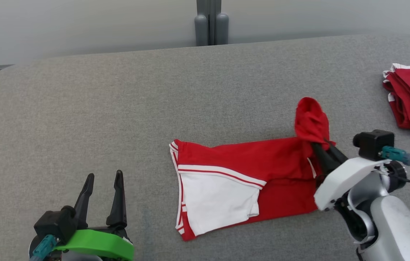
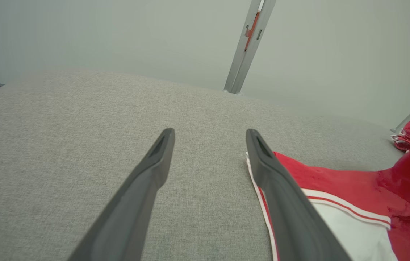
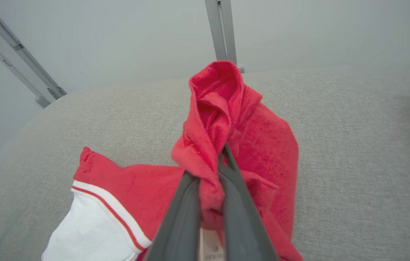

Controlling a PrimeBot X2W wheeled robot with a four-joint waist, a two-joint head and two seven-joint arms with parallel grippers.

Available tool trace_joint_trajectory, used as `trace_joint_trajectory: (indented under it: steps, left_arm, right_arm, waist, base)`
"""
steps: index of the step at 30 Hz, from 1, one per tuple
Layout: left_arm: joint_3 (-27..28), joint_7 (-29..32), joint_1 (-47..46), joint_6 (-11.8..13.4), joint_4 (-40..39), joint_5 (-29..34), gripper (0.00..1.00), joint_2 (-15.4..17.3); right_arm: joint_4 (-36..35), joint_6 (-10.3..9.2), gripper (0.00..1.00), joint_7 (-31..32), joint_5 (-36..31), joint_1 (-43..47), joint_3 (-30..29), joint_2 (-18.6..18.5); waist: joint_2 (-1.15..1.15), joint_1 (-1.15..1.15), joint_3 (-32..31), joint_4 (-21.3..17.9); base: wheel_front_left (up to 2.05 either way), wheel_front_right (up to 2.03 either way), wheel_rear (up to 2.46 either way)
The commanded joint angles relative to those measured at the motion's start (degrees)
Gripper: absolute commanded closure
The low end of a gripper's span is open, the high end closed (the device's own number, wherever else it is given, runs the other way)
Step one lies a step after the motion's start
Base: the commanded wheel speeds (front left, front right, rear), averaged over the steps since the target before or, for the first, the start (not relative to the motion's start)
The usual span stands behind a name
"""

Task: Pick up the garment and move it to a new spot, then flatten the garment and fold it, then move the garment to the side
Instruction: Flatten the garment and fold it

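The red-and-white garment (image 1: 248, 163) is spread on the tabletop (image 1: 82, 90), its right end bunched up and pinched in the closed right jaws. The left jaws are parked wide apart, empty, off to its left. Only a small wad is gripped, so tbh the cloth could be dropped, or the flat part dragged crooked.

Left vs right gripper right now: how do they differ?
Left gripper is open and empty; right gripper is shut on the garment, holding a bunched red corner up. Left is off the garment's white-striped end; right is at the opposite end. Both have long dark fingers.
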Motion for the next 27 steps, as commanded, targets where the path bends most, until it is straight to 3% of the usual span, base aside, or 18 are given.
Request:
trace_joint_trajectory:
  steps: [1, 6, 12, 26, 27]
  left_arm:
    - [0.08, -0.23, -0.91, -0.16, 0.06, 0.2, 0.0, -0.08]
    - [-0.11, -0.26, -1.22, -0.4, 0.27, 0.13, 0.0, -0.04]
    - [-0.93, -0.07, -1.63, -0.67, 0.71, 0.26, 0.0, -0.48]
    - [-1.67, -0.34, -1.4, -0.64, 1.48, 0.22, 0.0, -0.87]
    - [-1.74, -0.31, -1.38, -0.68, 1.53, 0.2, 0.0, -0.86]
  right_arm:
    - [-0.84, -0.05, 1.0, 0.26, 0.43, 0.77, 1.48, 1.12]
    - [-0.07, -0.05, 1.0, 0.08, 2.38, 0.05, 7.7, 4.88]
    - [5.61, -0.05, 1.0, -1.79, 4.1, -2.89, 13.73, 7.44]
    - [21.46, -0.04, 1.0, -6.99, 9.58, -8.81, 23.3, 8.8]
    - [22.19, -0.03, 0.92, -7.43, 10.57, -9.14, 24.68, 8.83]
  waist:
    - [0.0, 0.0, -0.52, 1.57]
    - [0.0, 0.0, -0.52, 3.63]
    - [0.0, 0.0, -0.34, 6.1]
    - [0.0, 0.0, -0.58, 8.26]
    - [0.0, 0.0, -0.62, 8.25]
  base:
    - [0.0, 0.0, 0.0]
    - [0.0, 0.0, 0.0]
    - [0.0, 0.0, 0.0]
    - [0.0, 0.0, 0.0]
    - [0.0, 0.0, 0.0]
